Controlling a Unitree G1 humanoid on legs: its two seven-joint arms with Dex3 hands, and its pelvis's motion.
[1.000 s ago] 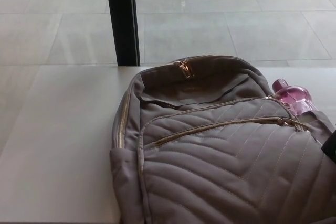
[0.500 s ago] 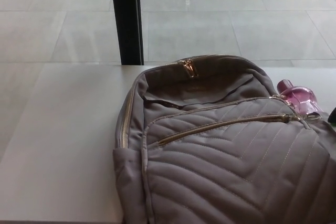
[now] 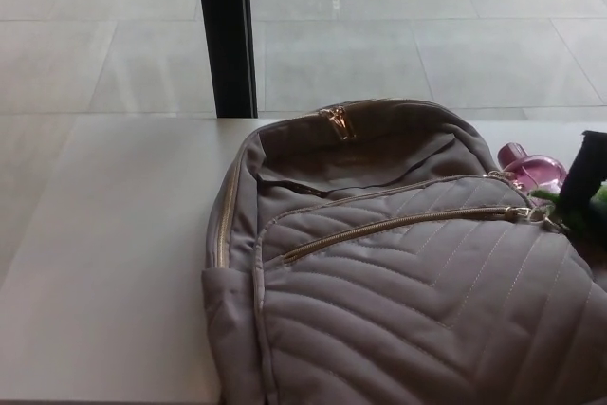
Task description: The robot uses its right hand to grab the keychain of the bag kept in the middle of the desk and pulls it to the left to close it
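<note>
A taupe quilted backpack (image 3: 408, 272) lies on the white desk (image 3: 114, 263), its top towards the far edge. A gold zipper (image 3: 398, 225) runs across the front pocket and ends at a metal pull (image 3: 539, 219) on the right. My right hand (image 3: 582, 182) comes in as a black shape at the right edge, just above and to the right of that pull. A small green bit (image 3: 545, 195) shows against the hand. I cannot make out how the hand stands. A second gold pull (image 3: 335, 121) sits at the top of the bag. My left hand does not show.
A pink transparent bottle (image 3: 529, 169) lies behind the bag's right shoulder, partly covered by my right hand. A black post (image 3: 226, 30) stands beyond the desk's far edge, in front of a grey tiled floor (image 3: 427, 35). Bare desk lies left of the bag.
My right hand has come into the picture at the right edge, over the pink bottle and close to the front zipper's pull. The camera has shifted a little; the bag has not moved.
</note>
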